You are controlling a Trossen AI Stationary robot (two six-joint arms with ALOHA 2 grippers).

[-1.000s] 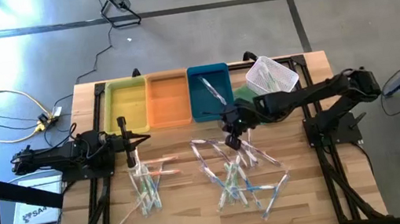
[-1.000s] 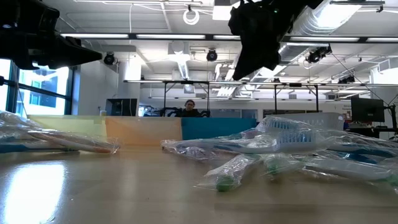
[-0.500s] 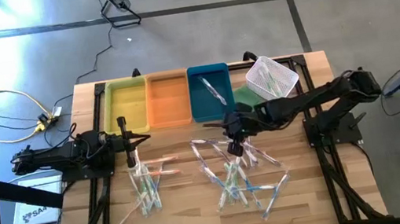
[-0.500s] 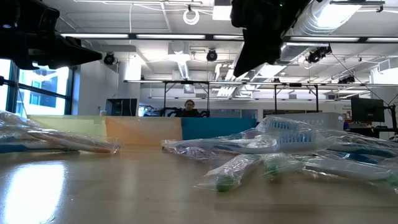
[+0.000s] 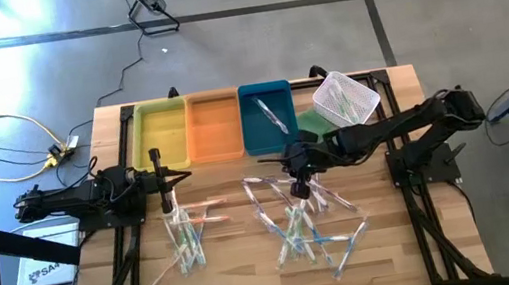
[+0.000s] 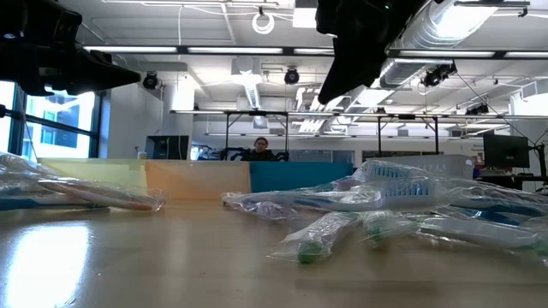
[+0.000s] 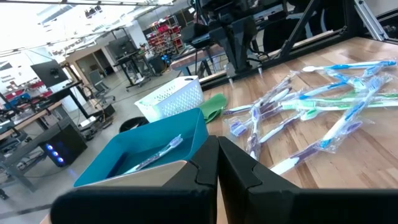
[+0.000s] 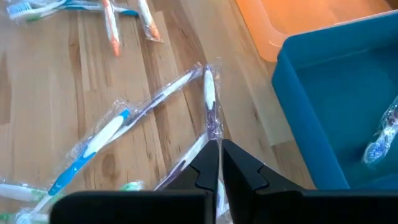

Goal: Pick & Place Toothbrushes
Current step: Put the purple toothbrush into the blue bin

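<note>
Wrapped toothbrushes lie in two loose piles on the wooden table, one at the left [image 5: 185, 236] and a larger one at the right [image 5: 297, 222]. One more toothbrush [image 5: 271, 115] lies in the blue tray [image 5: 255, 134]. My right gripper [image 5: 299, 188] hangs shut and holding nothing, high over the far side of the right pile [image 8: 112, 127], tilted downward. My left gripper [image 5: 179, 175] waits shut and level near the yellow tray [image 5: 160, 131], at the table's left.
The yellow, orange [image 5: 215, 128] and blue trays stand side by side along the far edge. A white mesh basket [image 5: 344, 97] and a green cloth [image 5: 309, 120] sit at the far right. Bare wood lies between the two piles and along the near edge.
My right gripper has swung a little from the blue tray's near rim toward the table's near edge, over the right pile, and has rolled slightly about its own axis. The toothbrushes have stayed where they were.
</note>
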